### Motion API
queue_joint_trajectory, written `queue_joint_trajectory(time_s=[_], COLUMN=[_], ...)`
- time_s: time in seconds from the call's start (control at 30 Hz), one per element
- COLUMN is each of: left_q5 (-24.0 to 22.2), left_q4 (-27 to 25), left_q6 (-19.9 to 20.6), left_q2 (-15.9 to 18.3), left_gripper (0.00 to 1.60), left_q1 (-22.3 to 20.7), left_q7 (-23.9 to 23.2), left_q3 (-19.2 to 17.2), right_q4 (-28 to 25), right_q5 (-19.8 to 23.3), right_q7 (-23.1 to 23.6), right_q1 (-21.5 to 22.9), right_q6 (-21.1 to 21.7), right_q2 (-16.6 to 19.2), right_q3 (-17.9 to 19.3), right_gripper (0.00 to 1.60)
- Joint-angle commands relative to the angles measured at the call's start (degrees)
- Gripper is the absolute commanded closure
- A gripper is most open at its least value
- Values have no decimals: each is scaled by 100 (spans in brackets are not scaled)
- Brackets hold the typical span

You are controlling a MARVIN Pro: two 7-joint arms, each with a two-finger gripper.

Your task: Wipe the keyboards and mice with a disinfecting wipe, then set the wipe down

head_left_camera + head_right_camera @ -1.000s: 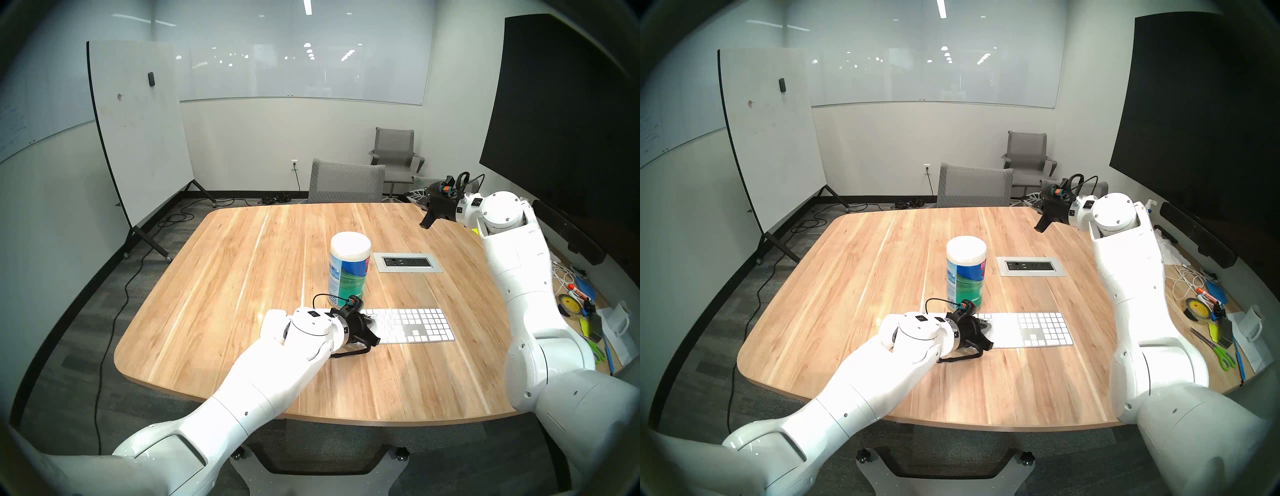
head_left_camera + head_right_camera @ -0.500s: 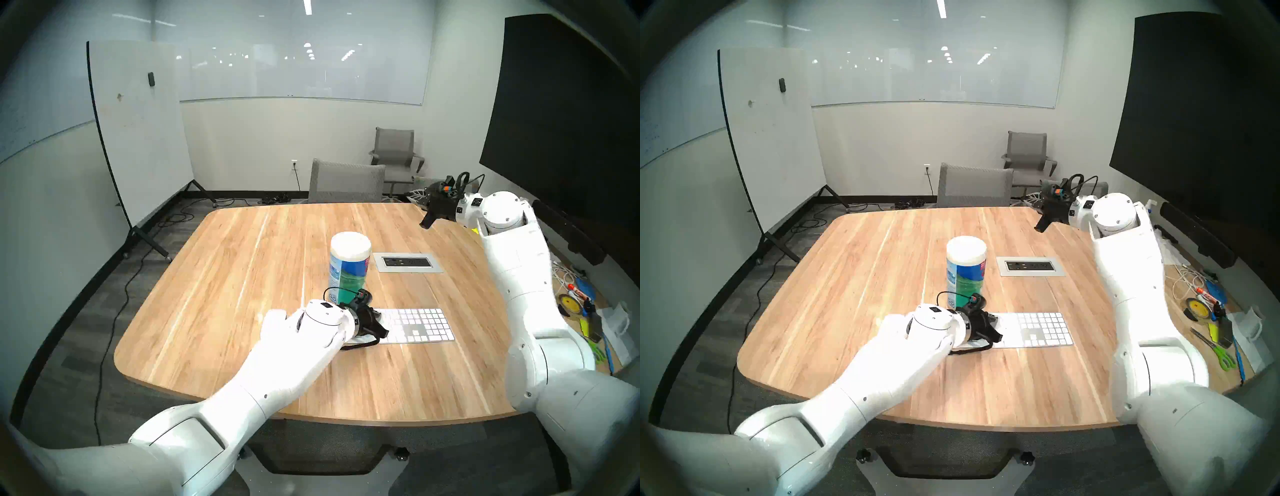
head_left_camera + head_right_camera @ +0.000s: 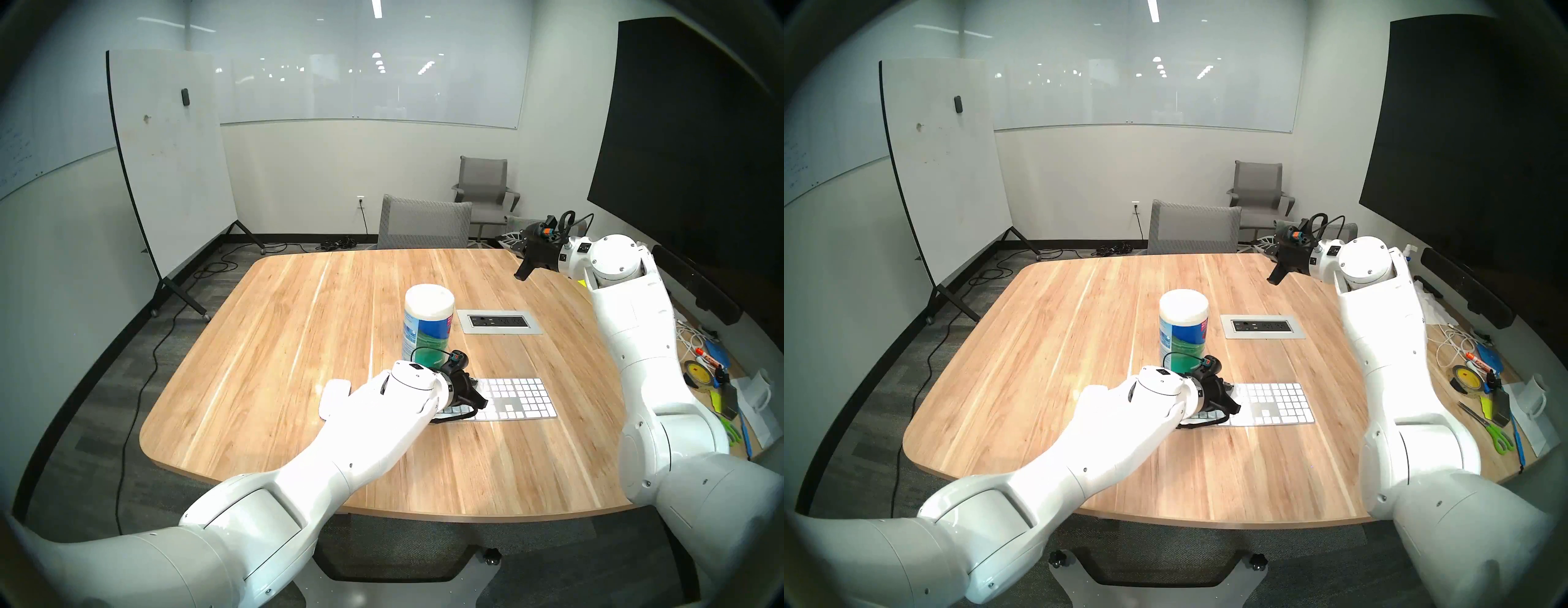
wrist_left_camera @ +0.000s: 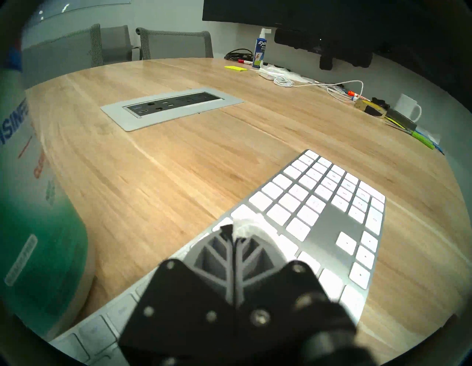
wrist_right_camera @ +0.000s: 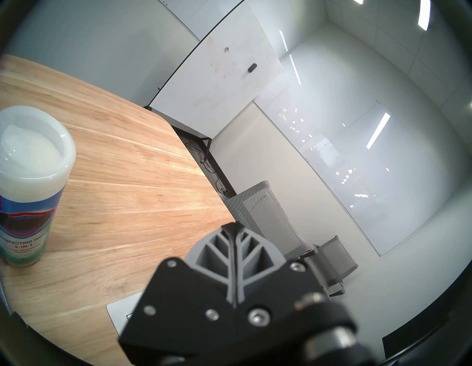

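The white keyboard point(image 3: 519, 399) point(image 3: 1278, 403) point(image 4: 332, 219) lies near the table's front edge. My left gripper point(image 3: 477, 399) point(image 3: 1231, 407) point(image 4: 233, 230) rests low on the keyboard's middle keys, pointing right. It is shut on the disinfecting wipe point(image 4: 249, 226), a crumpled white bit showing at the fingertips. The white mouse point(image 3: 334, 395) point(image 3: 1090, 395) sits left of the keyboard, partly behind my left forearm. My right gripper point(image 3: 521, 274) point(image 3: 1276, 278) point(image 5: 233, 227) hangs shut and empty above the table's far right corner.
A white-lidded blue-green wipe canister point(image 3: 428, 322) point(image 3: 1183, 329) point(image 5: 28, 179) stands just behind the keyboard's left half. A silver outlet panel point(image 3: 498, 321) point(image 4: 173, 107) is set in the tabletop. Tape, scissors, cables and a mug point(image 3: 1535, 395) crowd the right edge. A grey chair point(image 3: 424, 225) stands behind.
My left gripper has slid to the right along the keyboard with the wipe, from its left end toward the middle. The right arm has not moved.
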Motion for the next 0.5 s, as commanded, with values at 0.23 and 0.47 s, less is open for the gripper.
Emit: queue_joint_trajectory(time_s=[0.23, 0.47], left_q5=[-34, -58], left_q4=[769, 1327], left_q6=[-405, -626], left_q2=[-776, -1035], left_gripper=[160, 160], left_q1=[-630, -873], left_q7=[2, -31], left_q3=[28, 40], right_q4=[-93, -93], right_q5=[20, 20], right_q7=[-15, -15], right_q1=[152, 152], right_q6=[-5, -5], right_q2=[-14, -14], right_q3=[15, 15], right_gripper=[160, 160])
